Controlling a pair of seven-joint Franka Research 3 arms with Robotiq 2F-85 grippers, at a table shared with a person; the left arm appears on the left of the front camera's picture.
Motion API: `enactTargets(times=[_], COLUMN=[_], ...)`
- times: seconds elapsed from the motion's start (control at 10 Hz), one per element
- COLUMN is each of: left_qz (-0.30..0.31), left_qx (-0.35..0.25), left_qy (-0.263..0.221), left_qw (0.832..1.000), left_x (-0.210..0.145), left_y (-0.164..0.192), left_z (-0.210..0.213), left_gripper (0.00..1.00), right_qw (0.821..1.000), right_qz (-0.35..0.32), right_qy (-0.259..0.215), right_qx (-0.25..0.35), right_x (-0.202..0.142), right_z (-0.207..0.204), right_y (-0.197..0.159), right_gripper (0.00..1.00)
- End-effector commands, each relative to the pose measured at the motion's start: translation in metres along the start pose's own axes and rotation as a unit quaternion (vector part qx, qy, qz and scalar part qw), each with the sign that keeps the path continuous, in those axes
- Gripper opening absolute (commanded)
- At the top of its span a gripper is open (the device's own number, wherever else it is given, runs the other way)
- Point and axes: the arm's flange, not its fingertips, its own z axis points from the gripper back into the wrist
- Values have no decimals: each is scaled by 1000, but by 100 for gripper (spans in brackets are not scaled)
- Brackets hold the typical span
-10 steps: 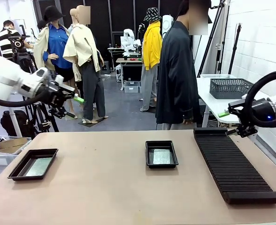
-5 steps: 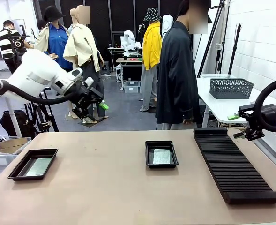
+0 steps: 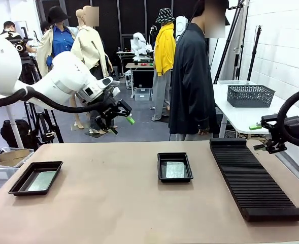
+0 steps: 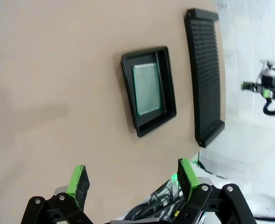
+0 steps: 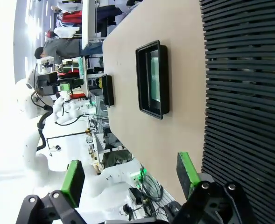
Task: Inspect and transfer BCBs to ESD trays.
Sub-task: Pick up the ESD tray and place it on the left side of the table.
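Your left tool [image 3: 120, 116] hangs in the air above the far-left part of the tabletop [image 3: 113, 203], its jaws spread wide with nothing between them and nothing touching them. In the left wrist view the two green pads [image 4: 76, 179] stand well apart, and bare tabletop shows through the gap.

Your right tool [image 3: 260, 136] sits off the right edge, just beyond the far end of the long black rack [image 3: 253, 178]. Its jaws are also fully apart and empty; the right wrist view shows the green fingertips [image 5: 73, 179] wide of each other over the tabletop's edge and the rack's ribs.

You have two ESD trays on the tabletop. The middle tray [image 3: 175, 176] is shallow, black, glossy plastic with a raised flared rim, and a flat green BCB [image 3: 174, 169] lies inside it, thin and rectangular with a dull sheen. The left tray [image 3: 20, 185] is the same shape, set near the left edge, and it too holds a flat greenish board [image 3: 42, 180] on its floor.

The rack is matte black, long and narrow, with close cross ribs along its length. The tabletop is smooth, pale tan and matte. A person in a dark coat [image 3: 192, 76] stands at the far side.
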Motion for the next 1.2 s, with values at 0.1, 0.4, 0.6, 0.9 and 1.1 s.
enactTargets(times=[0.1, 0.4, 0.6, 0.9, 1.1], left_qz=[42, 66, 82, 72, 69], left_qx=[38, 53, 68, 91, 113], left_qy=[-13, -16, -29, -26, -34], left_qw=[998, 996, 994, 993, 991], left_x=[17, 24, 21, 19, 14], left_y=[-16, -28, -34, -43, -45], left_z=[-37, -78, -107, -148, -171], left_gripper=[100, 100, 100, 100, 100], right_qw=[1000, 1000, 1000, 1000, 1000], right_qz=[1, 1, 1, 1, 1], right_qy=[2, 2, 2, 2, 2], right_qx=[-8, -8, -8, -8, -8], right_x=[-1, -1, -1, -1, -1], right_z=[-2, -2, -2, -2, -2], right_y=[4, 4, 4, 4, 4], right_gripper=[100, 100, 100, 100, 100])
